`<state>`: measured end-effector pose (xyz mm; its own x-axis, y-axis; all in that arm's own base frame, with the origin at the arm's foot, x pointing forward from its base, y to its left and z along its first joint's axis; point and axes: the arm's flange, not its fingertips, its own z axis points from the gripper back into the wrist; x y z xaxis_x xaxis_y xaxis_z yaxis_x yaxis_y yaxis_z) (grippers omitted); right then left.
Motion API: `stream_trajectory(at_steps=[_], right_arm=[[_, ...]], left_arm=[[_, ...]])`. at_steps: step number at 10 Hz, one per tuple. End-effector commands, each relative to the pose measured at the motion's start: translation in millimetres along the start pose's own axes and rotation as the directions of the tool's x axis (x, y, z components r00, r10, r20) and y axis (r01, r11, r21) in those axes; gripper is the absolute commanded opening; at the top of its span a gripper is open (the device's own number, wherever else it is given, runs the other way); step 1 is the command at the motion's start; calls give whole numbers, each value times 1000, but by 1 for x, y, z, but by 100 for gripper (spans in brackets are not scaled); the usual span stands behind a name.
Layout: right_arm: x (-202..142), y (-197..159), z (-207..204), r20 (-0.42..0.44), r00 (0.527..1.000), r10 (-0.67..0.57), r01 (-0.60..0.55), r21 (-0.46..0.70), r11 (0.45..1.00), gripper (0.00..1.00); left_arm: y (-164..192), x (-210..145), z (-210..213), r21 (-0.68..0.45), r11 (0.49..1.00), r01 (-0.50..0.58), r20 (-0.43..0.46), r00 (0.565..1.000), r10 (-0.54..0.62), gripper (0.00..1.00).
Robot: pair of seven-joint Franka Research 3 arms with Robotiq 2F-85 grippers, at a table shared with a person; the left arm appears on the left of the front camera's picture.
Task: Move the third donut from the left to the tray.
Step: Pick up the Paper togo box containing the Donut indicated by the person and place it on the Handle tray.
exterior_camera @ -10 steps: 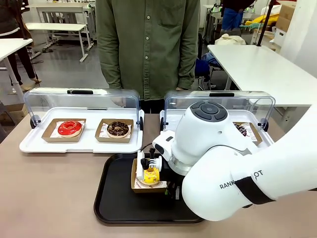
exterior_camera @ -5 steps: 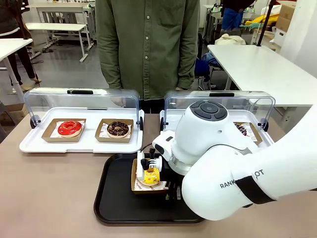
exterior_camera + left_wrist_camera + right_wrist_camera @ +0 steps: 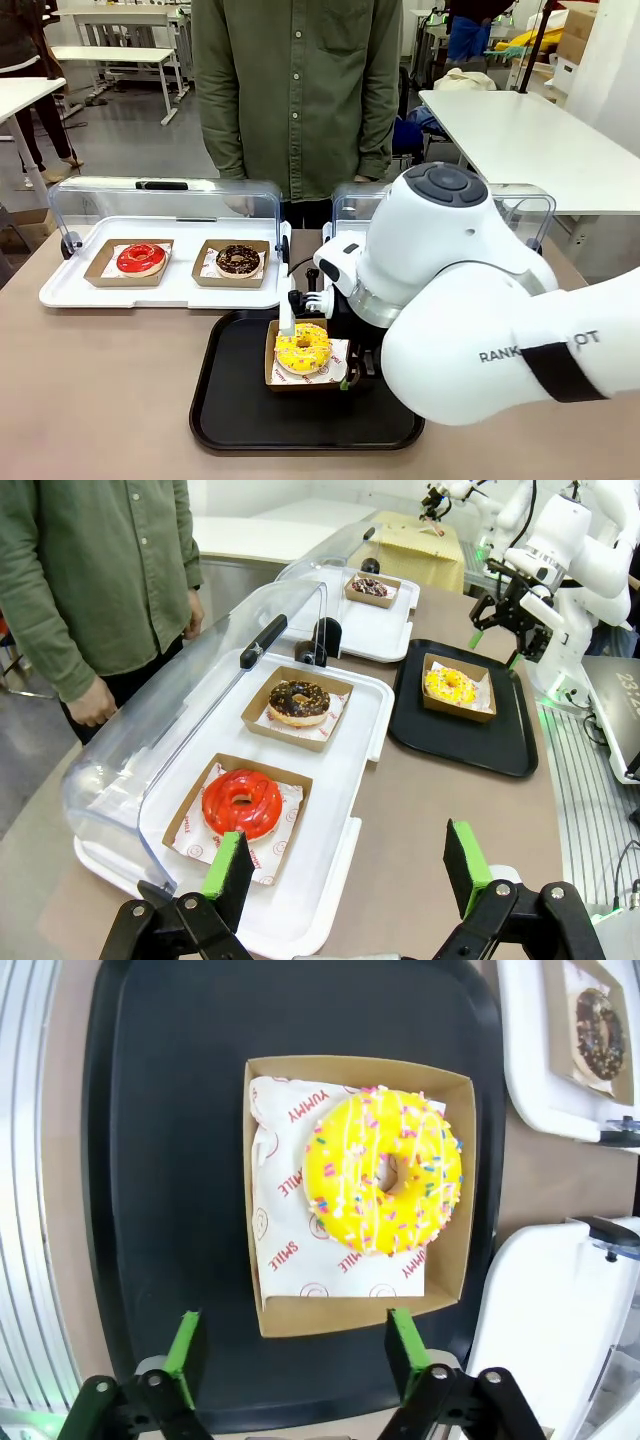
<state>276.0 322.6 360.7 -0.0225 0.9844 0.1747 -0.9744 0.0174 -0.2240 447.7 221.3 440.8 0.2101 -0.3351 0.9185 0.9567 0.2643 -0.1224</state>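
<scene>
We see the third donut [image 3: 383, 1170] sitting in its cardboard square [image 3: 360, 1310] on the tray [image 3: 235, 400], toward the tray's edge nearest the white lidded trays [image 3: 340, 810]. Our right claw [image 3: 290, 1345] hangs just beside it with its fingers spread and nothing between them, the cardboard's near side lying just past the fingertips. Our left claw [image 3: 345, 865], also spread and empty, sits well away over the table's left end, so the right arm is the nearer one. We judge the placement done.

Bright, even overhead light; soft shadows; sharp focus; wrist views bend at edges.
</scene>
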Motion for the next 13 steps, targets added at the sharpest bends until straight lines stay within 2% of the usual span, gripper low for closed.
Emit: stream_trajectory(at_steps=[1,2,3,13], right_arm=[[-54,36,11,39,999,19,-20,26,999,100],[-56,33,13,32,998,57,-61,147,987,91],[-1,-1,6,2,1000,1,-1,-1,1000,91],[-1,-1,6,2,1000,1,-1,-1,1000,91]], left_arm=[[-1,1,-1,-5,1000,-1,-4,1000,1,100],[-1,1,-1,-5,1000,-1,-4,1000,1,100],[-1,1,-1,-5,1000,-1,-4,1000,1,100],[-1,1,-1,-5,1000,-1,-4,1000,1,100]])
